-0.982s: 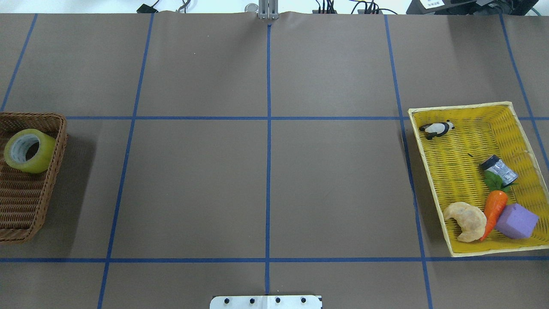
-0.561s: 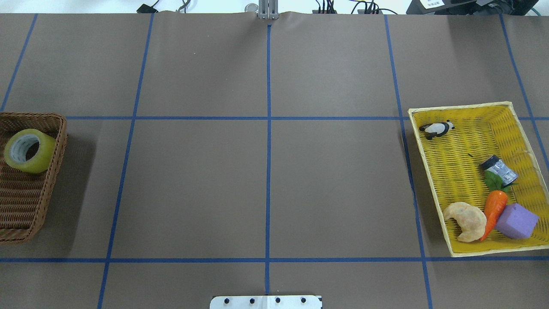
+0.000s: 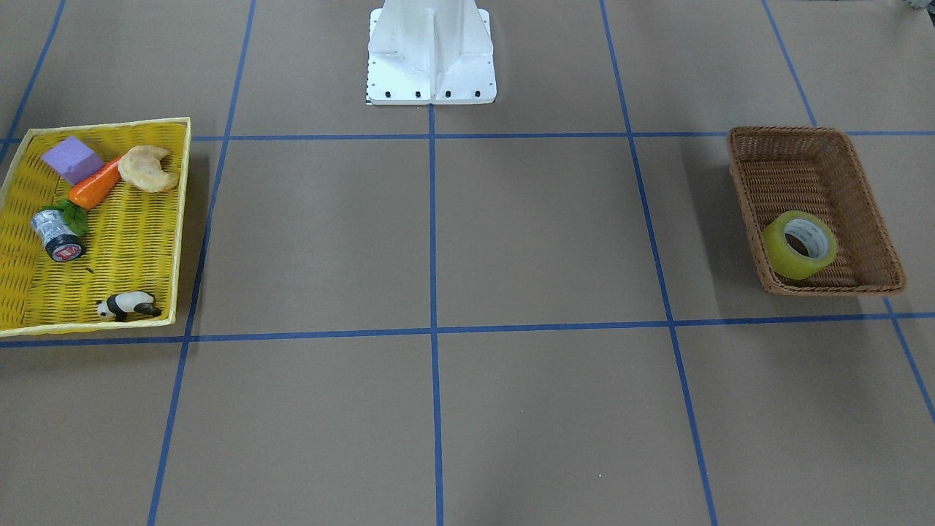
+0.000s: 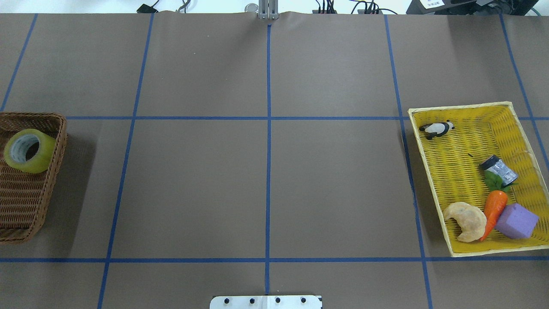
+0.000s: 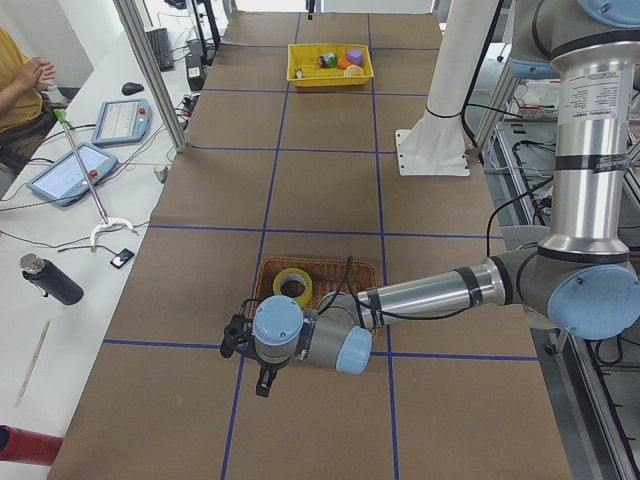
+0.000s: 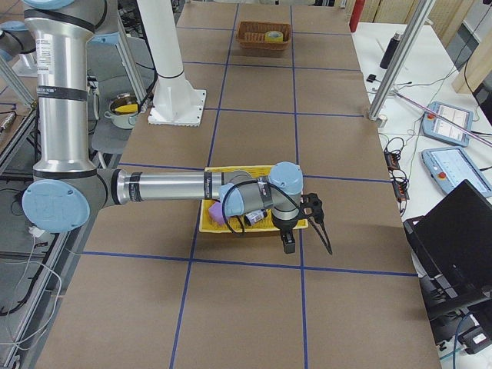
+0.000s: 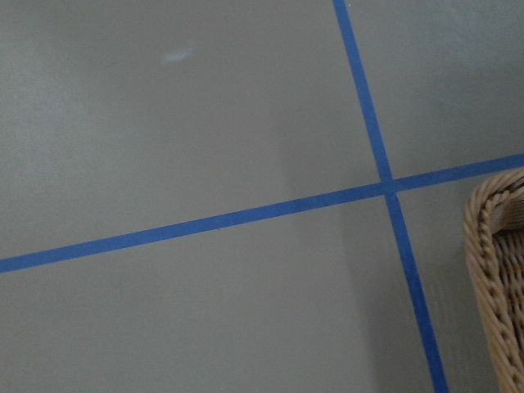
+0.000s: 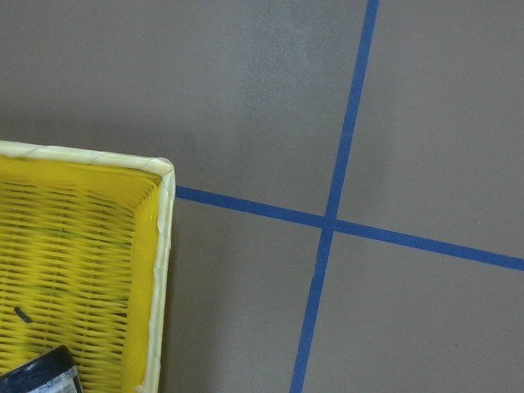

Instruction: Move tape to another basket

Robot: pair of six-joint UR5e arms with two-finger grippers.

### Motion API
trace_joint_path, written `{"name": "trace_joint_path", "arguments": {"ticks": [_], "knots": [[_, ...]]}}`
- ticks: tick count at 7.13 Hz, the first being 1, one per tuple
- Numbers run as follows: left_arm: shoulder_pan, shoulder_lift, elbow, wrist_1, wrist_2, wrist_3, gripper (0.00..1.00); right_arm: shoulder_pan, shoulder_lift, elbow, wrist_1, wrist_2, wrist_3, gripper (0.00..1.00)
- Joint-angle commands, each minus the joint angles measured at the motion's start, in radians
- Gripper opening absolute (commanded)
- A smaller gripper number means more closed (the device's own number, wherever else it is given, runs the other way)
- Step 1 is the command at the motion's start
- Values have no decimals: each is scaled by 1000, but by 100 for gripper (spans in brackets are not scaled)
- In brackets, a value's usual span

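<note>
The yellow tape roll (image 3: 800,245) lies tilted in the far end of the brown wicker basket (image 3: 785,133), at the table's left end in the overhead view, where the tape (image 4: 29,151) leans on the basket wall (image 4: 60,141). The left gripper (image 5: 238,335) shows only in the exterior left view, above the table just beyond the basket's outer end; I cannot tell if it is open or shut. The right gripper (image 6: 284,234) shows only in the exterior right view, beside the yellow tray's outer end; I cannot tell its state. A basket corner (image 7: 499,278) shows in the left wrist view.
The yellow woven tray (image 4: 430,180) at the table's right end holds a small silver-black cylinder (image 4: 499,168), a toy panda (image 4: 436,129), a carrot (image 4: 494,210), a croissant (image 4: 466,220) and a purple block (image 4: 517,221). The robot's white base (image 3: 431,58) stands at the middle near edge.
</note>
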Motion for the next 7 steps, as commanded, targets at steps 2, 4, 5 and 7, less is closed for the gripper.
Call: {"name": "trace_joint_path", "arguments": {"ticks": [2, 4, 5, 7], "knots": [[-22, 5, -245, 386, 75, 185, 99, 0, -2, 0, 1, 0, 0, 100], [-59, 8, -299, 566, 93, 335, 99, 0, -2, 0, -1, 0, 2, 100], [-61, 21, -293, 567, 93, 329, 99, 0, 2, 5, -1, 2, 2, 100], [-61, 30, -295, 568, 77, 322, 99, 47, 25, 21, -92, 41, -11, 100]]}}
